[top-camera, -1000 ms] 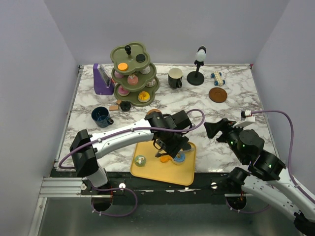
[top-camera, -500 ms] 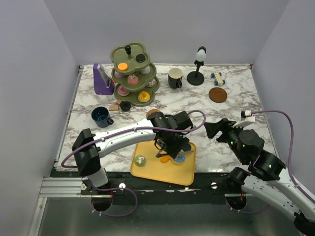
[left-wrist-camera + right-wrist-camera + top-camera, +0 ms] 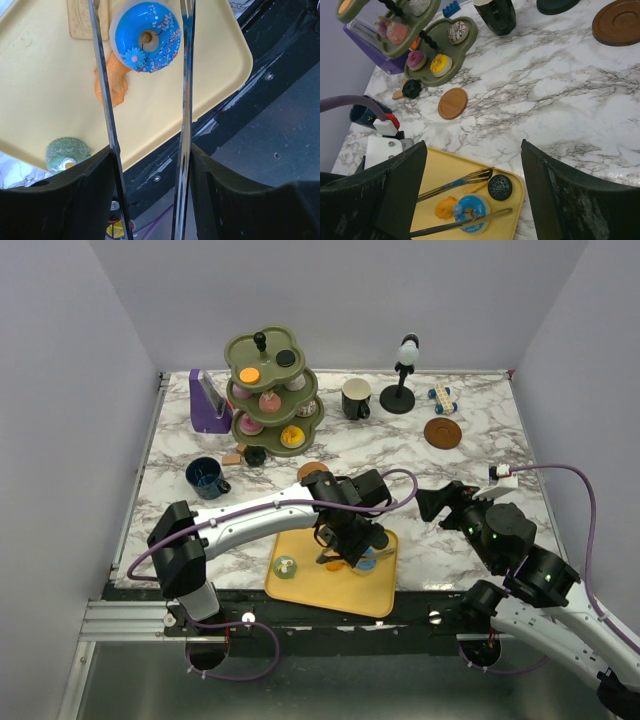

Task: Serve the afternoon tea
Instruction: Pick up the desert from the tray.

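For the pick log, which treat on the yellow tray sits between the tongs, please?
The blue-iced doughnut, centred in the tongs; the orange treat lies under one prong.

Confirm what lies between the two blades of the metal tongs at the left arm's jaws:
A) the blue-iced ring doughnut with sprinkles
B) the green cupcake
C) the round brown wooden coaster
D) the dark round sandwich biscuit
A: in the left wrist view the blue-iced ring doughnut sits on the yellow tray between the blades of the metal tongs, while the green cupcake lies outside them.
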`<move>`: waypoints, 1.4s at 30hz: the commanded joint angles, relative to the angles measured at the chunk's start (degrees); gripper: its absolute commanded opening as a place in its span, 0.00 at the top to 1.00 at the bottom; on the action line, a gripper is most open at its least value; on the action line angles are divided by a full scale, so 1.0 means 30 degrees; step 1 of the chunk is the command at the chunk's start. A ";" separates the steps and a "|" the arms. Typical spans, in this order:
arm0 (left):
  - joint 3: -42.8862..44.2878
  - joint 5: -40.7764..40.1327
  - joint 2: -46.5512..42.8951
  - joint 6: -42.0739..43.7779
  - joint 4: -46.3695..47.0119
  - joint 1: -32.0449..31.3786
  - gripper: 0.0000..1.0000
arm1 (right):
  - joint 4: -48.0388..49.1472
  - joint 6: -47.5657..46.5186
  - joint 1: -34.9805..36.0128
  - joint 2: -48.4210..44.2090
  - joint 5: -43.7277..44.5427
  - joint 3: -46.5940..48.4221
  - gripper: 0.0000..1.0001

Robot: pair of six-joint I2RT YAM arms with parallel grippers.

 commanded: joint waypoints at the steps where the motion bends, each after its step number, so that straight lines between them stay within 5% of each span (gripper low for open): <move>1: -0.0159 0.0554 0.0306 0.0309 0.0555 0.0088 0.37 | 0.0220 0.0124 0.0035 0.0004 -0.0007 -0.0251 0.16; 42: 0.1096 -0.0794 -0.0190 0.0531 0.0150 0.0161 0.52 | 0.0220 0.0123 0.0052 0.0260 0.0114 -0.0237 0.16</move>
